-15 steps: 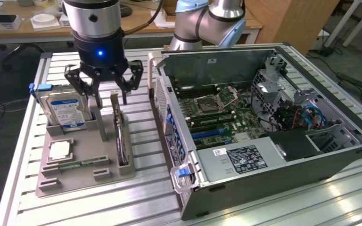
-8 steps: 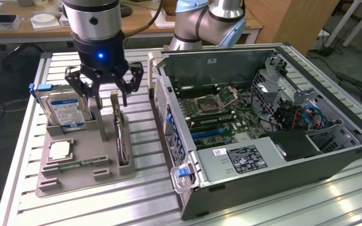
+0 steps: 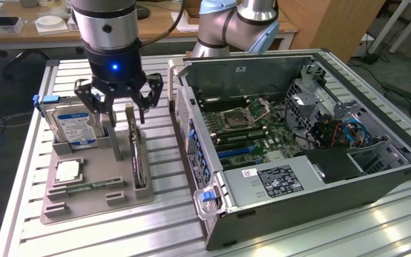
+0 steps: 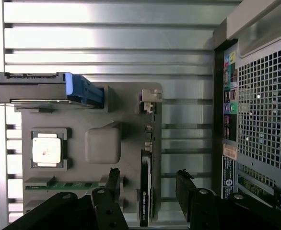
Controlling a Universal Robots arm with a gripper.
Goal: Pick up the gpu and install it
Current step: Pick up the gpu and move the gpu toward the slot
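One arm works over the slatted metal surface [image 3: 84, 241].

Exterior view:
- The hand [image 3: 126, 111] hangs over the far part of the grey holder tray [image 3: 84, 211]. Its fingers are spread wide and it grips nothing.
- The gpu [image 3: 135, 155] stands on its long edge in a slot on the tray's side toward the exterior view's right. Its far end is directly under the hand.
- The fingertips sit about level with the card's top edge, one on either side. I cannot tell from here whether they touch it.
- The hard drive [image 3: 77, 126] stands upright in the tray, to the exterior view's left of the gpu.
- Nearer in the tray, a processor chip [image 3: 68, 171] lies flat, with a green memory strip [image 3: 91, 186] just nearer than it.
- The open computer case [image 3: 298, 139] lies on its side just beside the tray, toward the exterior view's right, with the motherboard exposed.

Wrist view, looking straight down:
- Two dark fingers [image 4: 112, 187] flank the gpu [image 4: 145, 206], with a clear gap between each finger and the card.
- The hand [image 4: 147, 187] is open and empty.
- The card is seen edge-on, with its silvery bracket [image 4: 150, 97] at the end of the tray where the hard drive [image 4: 35, 88] stands.
- The processor chip [image 4: 47, 149] and memory strip [image 4: 64, 183] sit in their pockets in the holder tray [image 4: 102, 110].
- The perforated back panel of the computer case [image 4: 260, 120] is beside the tray, with the surface [image 4: 107, 38] beyond.
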